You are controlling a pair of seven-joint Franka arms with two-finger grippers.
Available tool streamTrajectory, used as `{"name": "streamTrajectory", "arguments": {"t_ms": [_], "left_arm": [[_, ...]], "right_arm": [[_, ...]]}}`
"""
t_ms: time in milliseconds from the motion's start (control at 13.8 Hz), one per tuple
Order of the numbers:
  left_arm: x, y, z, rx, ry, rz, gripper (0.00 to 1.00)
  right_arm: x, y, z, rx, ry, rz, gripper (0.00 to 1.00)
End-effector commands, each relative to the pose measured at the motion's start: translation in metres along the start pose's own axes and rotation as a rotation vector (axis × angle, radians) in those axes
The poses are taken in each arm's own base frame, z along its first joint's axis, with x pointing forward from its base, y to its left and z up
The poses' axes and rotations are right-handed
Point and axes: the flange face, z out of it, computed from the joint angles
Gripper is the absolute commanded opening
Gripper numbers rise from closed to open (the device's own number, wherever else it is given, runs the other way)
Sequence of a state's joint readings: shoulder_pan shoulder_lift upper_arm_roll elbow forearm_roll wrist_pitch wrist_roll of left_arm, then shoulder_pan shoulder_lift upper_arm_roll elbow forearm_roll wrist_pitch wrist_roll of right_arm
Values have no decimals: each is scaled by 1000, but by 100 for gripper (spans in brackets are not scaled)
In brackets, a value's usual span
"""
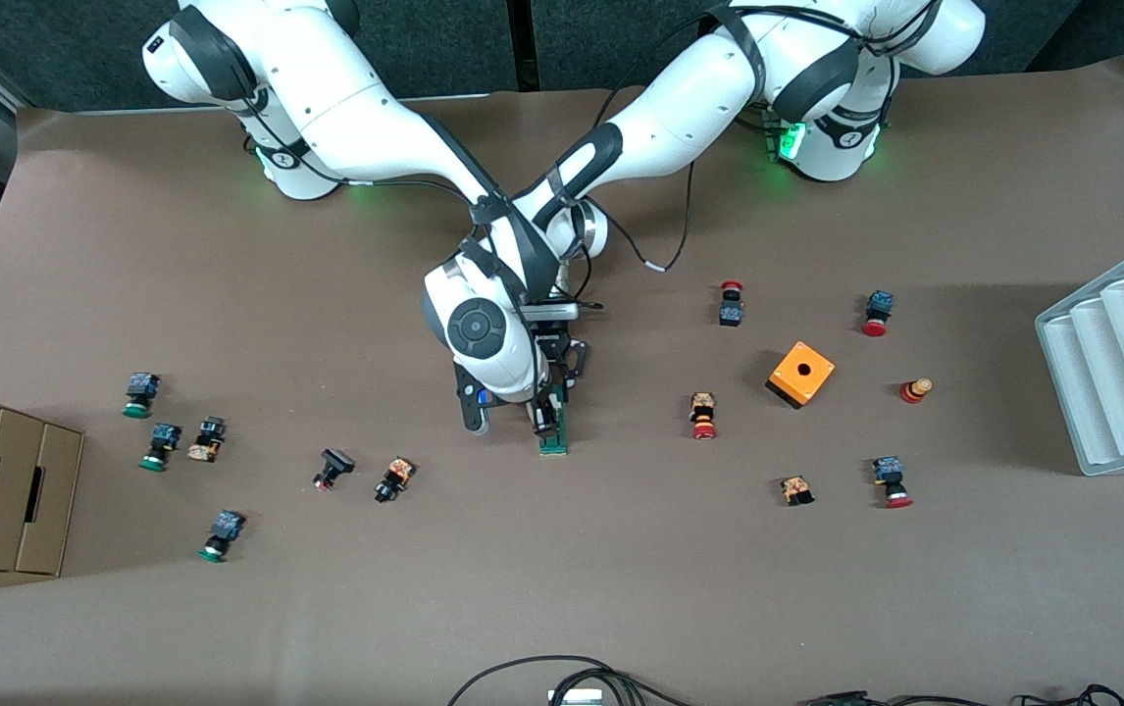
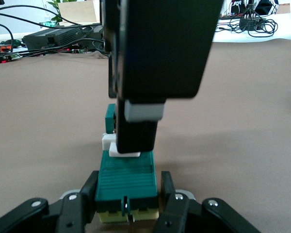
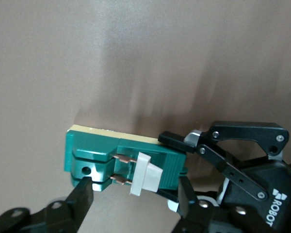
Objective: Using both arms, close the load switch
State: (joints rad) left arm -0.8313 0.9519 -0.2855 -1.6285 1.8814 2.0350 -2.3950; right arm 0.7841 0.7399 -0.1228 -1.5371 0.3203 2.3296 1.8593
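- Green load switch (image 1: 553, 431) lies on the brown table (image 1: 621, 588) at centre frame in the front view
- left gripper (image 2: 127, 206) clamps the switch's end between its fingers
- right gripper (image 3: 136, 204) is over the white lever (image 3: 145, 174), jaws spread apart, one finger on each side of it

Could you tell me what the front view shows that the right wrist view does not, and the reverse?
Only the front view shows the orange cube, the scattered buttons, the cardboard box and both arm bases. Only the right wrist view shows the white lever and copper contacts up close. Both show the load switch on the table, gripped by the left gripper, with the right gripper at it.
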Motion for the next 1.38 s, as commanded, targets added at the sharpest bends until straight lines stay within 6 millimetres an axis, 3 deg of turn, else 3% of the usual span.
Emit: {"name": "streamTrajectory", "arguments": {"t_ms": [0,727,1309], "left_arm": [[-1,6,0,-16,13,-15,55],[0,6,1,-11,19,-15,55],[-1,5,1,-9,18,-15,55]], "right_arm": [[-2,0,4,26,14,6,62],[-7,4,17,32,19,-5,52],[0,-2,12,52,37,-13,45]]}}
